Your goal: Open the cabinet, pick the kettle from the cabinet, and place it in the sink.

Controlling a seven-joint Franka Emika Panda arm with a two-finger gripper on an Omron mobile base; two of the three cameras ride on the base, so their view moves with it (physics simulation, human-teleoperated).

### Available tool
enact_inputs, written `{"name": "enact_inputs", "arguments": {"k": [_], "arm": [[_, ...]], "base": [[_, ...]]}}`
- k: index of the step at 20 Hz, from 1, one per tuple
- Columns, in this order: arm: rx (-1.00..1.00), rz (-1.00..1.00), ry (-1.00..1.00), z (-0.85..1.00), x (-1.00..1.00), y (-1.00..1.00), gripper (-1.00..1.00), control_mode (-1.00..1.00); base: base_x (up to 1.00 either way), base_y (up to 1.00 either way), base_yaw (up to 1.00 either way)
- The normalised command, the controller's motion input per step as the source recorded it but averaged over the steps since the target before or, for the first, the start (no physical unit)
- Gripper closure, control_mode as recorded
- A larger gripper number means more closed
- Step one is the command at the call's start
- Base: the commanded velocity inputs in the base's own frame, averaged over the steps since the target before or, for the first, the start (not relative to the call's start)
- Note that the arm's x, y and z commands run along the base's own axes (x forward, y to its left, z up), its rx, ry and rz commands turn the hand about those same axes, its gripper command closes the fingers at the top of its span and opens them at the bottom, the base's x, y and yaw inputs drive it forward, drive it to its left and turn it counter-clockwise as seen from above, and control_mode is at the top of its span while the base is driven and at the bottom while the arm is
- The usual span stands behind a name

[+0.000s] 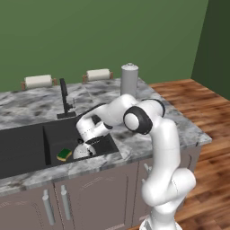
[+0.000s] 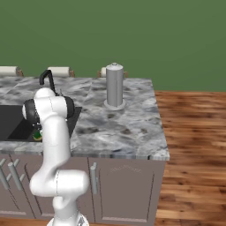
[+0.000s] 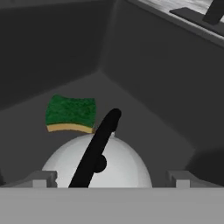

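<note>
In the left base view the arm is reaching down into the sink (image 1: 27,148), its gripper (image 1: 90,144) hanging just above the kettle (image 1: 83,153). The kettle is sitting on the basin floor at the right end, and a green sponge (image 1: 64,154) is lying just beside it at 9 o'clock. The faucet (image 1: 64,99) is standing on the counter (image 1: 179,126) at 12 o'clock from the kettle, and a grey canister (image 1: 129,79) is standing further back at 2 o'clock.

In the right base view the arm is covering the right end of the sink (image 2: 11,121); the canister (image 2: 114,85) is standing on the counter (image 2: 128,128) at 3 o'clock from the faucet (image 2: 46,79).

In the hand view the fingers (image 3: 41,178) are standing wide apart on either side of the kettle (image 3: 127,168), gripping nothing. The black handle (image 3: 98,146) is running between them untouched. The sponge (image 3: 71,113) is lying at 11 o'clock, just behind the dome.
</note>
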Motion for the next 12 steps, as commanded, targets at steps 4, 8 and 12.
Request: {"name": "enact_inputs", "arguments": {"k": [4,8,12], "arm": [[0.00,-0.22,0.00,0.20,-0.07,0.08,-1.00,-1.00],[-0.01,-0.21,0.00,0.18,-0.12,0.05,-1.00,-1.00],[0.00,-0.24,0.00,0.18,-0.19,0.02,-1.00,-1.00]], "base": [[0.00,0.00,0.00],[0.00,0.00,0.00],[0.00,0.00,0.00]]}}
